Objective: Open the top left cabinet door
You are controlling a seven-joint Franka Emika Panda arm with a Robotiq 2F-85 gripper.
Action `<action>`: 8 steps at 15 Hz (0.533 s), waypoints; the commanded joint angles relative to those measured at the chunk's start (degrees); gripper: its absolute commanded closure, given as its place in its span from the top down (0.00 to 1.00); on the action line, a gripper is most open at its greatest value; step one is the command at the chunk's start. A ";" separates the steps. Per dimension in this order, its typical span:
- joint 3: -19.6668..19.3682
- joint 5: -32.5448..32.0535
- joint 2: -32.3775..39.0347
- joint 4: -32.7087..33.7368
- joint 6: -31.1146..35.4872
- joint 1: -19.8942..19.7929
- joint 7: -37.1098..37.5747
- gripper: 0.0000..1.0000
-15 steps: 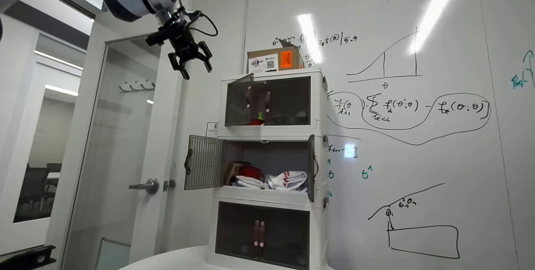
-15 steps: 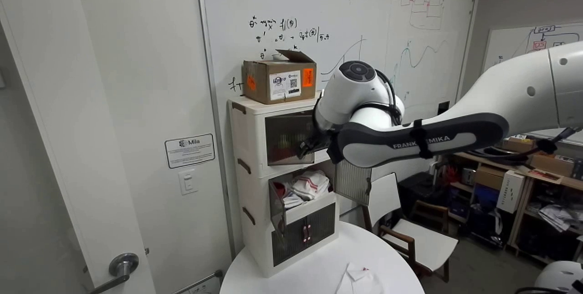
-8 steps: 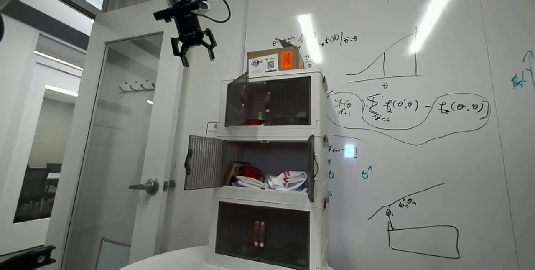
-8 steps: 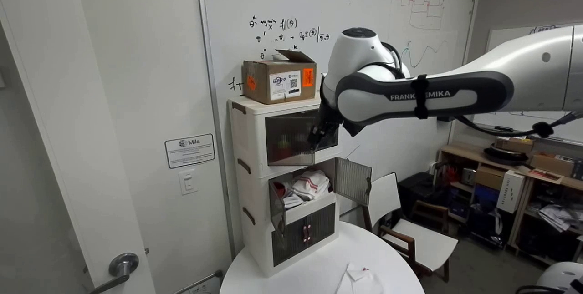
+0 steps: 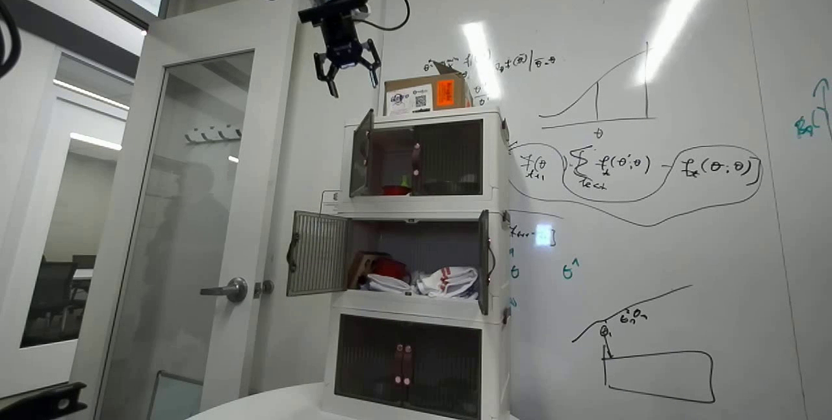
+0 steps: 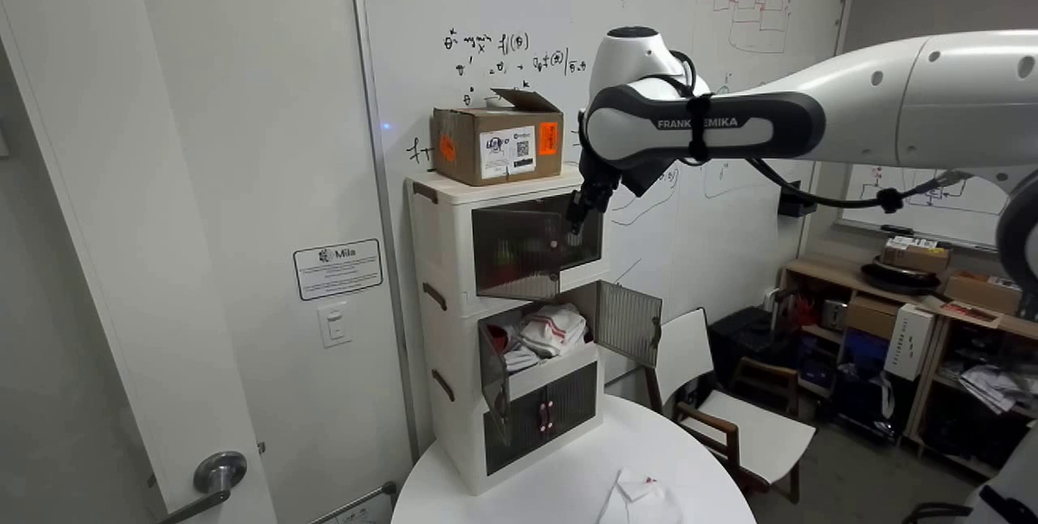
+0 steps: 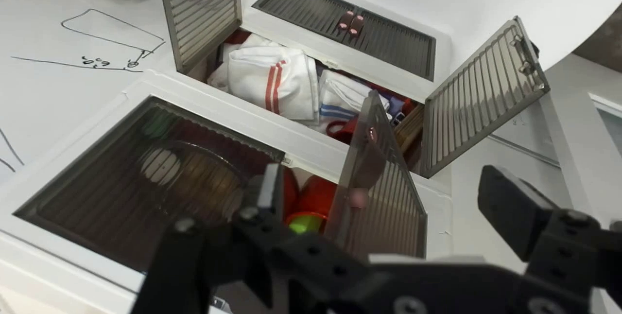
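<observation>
The top left cabinet door (image 5: 361, 158) stands swung out from the highest tier, its dark pane tilted toward the camera. It also shows in an exterior view (image 6: 517, 255) and in the wrist view (image 7: 388, 197), with its handle near the free edge. My gripper (image 5: 354, 86) is open and empty, above and in front of the door's top edge. In an exterior view the gripper (image 6: 576, 220) hangs near the top tier. In the wrist view the door appears between the spread fingers (image 7: 388, 202); I see no contact. Red and green items show inside the opening.
The top right door (image 5: 450, 157) is shut. Both middle-tier doors (image 5: 318, 253) stand open, with cloths (image 5: 448, 281) inside. The lowest doors (image 5: 408, 365) are shut. A cardboard box (image 6: 498, 143) sits on the cabinet top. A round white table (image 6: 584, 459) holds the cabinet.
The top left door has swung further open. The gripper has risen, then moved right across an exterior view toward the cabinet. It stays open.
</observation>
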 commanded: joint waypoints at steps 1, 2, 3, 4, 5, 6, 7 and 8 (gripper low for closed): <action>-0.80 5.87 7.24 8.80 -6.47 -0.64 -8.71 1.00; -0.71 6.88 8.38 9.93 -7.44 -0.90 -10.22 1.00; -0.56 8.07 9.26 10.83 -8.20 -1.10 -11.85 1.00; -0.43 9.08 10.09 11.61 -8.67 -1.31 -13.17 1.00; -0.31 10.29 10.74 12.21 -8.74 -1.47 -14.33 1.00; -0.19 11.21 11.17 12.57 -8.39 -1.61 -15.28 1.00; -0.09 12.07 11.55 12.90 -7.92 -1.70 -16.08 1.00; 0.00 12.73 11.79 12.91 -7.20 -1.77 -16.79 1.00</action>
